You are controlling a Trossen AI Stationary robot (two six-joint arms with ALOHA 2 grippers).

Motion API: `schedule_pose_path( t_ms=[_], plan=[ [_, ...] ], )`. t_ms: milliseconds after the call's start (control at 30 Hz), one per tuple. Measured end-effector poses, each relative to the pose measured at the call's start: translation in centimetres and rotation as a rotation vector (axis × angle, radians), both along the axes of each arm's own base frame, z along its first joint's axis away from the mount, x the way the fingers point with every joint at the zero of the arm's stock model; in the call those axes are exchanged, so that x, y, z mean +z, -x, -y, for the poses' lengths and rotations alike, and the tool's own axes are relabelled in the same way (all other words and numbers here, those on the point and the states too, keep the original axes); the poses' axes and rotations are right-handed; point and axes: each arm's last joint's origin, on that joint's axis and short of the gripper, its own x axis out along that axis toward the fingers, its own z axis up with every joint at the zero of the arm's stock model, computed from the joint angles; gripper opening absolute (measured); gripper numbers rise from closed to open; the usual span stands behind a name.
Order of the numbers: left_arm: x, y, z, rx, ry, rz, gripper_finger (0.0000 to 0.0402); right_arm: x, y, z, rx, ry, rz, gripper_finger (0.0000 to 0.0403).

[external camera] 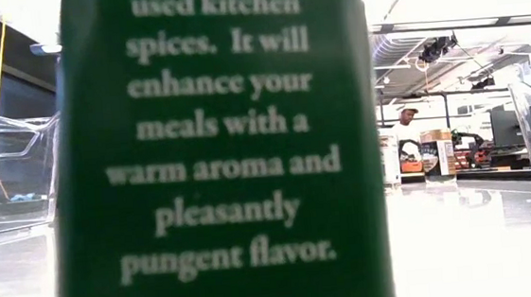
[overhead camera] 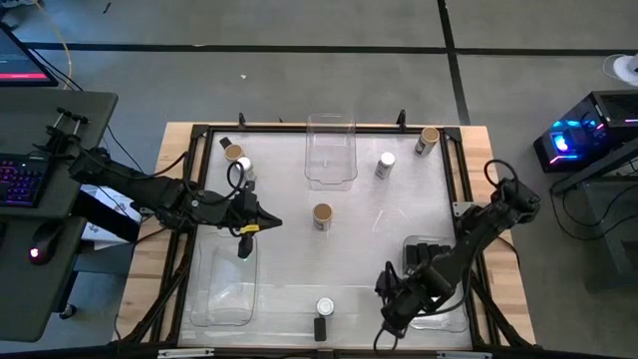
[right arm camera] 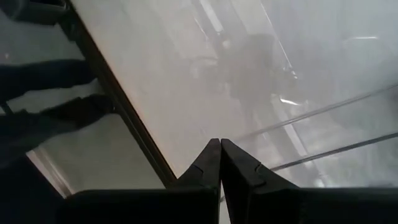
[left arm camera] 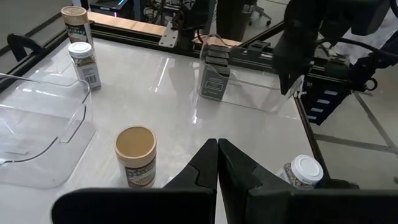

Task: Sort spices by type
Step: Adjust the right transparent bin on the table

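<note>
Green-labelled spice box (external camera: 214,153) standing closest, filling the low view. Spices sitting scattered across the surface (overhead camera: 279,199). Left end effector (overhead camera: 274,223) and right end effector (overhead camera: 382,329) both hovering closed, gripping nothing.

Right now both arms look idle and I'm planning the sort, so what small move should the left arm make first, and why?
Probably open the left gripper and ease it toward the tan-lidded round spice jar at the table's centre. The gripper is shut and empty, that jar stands upright and alone just ahead of it, and the right gripper is shut, far off at the near edge.
</note>
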Motion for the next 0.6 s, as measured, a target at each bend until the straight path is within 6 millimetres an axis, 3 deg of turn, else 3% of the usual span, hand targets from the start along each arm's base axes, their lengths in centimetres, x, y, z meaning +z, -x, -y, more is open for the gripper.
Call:
schedule_pose_path(
  t_ms=[600],
  plan=[
    [-0.8, -0.7, 0.2, 0.016, 0.007, -0.027, 0.0000, -0.1, 1.2, -0.9, 0.187, -0.054, -0.074, 0.0000]
  ],
)
